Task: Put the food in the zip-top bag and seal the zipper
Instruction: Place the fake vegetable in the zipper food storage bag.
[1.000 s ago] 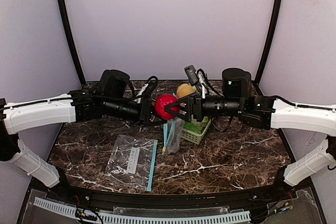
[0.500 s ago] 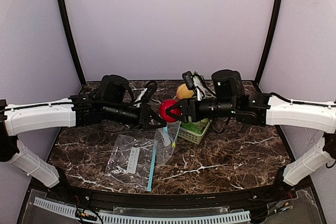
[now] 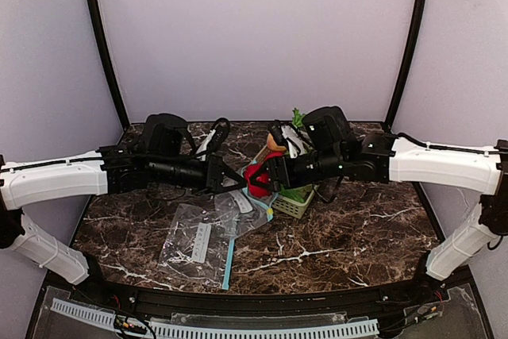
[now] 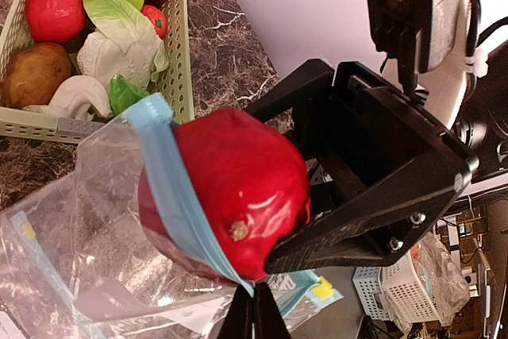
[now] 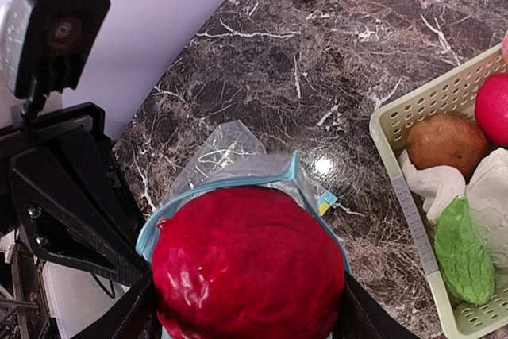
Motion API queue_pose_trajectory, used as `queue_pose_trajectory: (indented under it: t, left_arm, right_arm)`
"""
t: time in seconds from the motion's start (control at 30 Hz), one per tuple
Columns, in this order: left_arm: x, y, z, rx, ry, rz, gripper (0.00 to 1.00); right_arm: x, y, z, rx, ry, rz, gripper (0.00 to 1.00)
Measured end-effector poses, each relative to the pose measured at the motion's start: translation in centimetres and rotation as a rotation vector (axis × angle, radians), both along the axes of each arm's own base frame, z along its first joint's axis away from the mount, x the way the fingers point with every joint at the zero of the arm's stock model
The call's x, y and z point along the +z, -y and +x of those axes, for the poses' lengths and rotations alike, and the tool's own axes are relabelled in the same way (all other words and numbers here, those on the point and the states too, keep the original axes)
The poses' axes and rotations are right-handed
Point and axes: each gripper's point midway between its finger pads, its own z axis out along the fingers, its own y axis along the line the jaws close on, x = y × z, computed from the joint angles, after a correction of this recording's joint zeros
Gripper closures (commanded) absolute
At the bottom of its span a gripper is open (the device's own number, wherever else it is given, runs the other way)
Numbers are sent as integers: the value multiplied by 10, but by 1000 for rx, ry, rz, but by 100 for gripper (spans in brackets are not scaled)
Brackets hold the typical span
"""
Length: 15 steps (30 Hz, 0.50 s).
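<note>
Above the dark marble tabletop [image 5: 317,53], the right gripper [image 3: 265,174] fingers are clamping the glossy red round toy fruit [image 4: 238,188], spread fairly wide around it. The fruit is sitting in the mouth of the clear blue-zippered zip-top bag [image 4: 79,228], partly past the rim. The left gripper [image 4: 254,299] fingers are pinching the zipper strip [image 4: 171,188] tight, holding the mouth up. Progress is looking early: nothing is lying loose in the bag, the other toy food [image 4: 55,9] is waiting in the pale green lattice basket [image 4: 181,53], and the zipper is gaping unsealed. The fruit is near-spherical with no real long axis, and its brown nub is pointing toward the left fingers.
</note>
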Motion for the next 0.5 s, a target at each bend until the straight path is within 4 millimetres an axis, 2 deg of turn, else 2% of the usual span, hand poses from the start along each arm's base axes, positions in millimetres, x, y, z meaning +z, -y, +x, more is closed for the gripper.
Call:
queue_pose_trajectory:
  t: [0.17,0.5]
  left_arm:
    - [3,-1,3,9,24,-3,99]
    - [6,0,3,1,41,-13,99]
  right_arm:
    - [-11,-2,-3,18,-40,-37,48]
    - [-16,-7,-6,45,-71,-58,34]
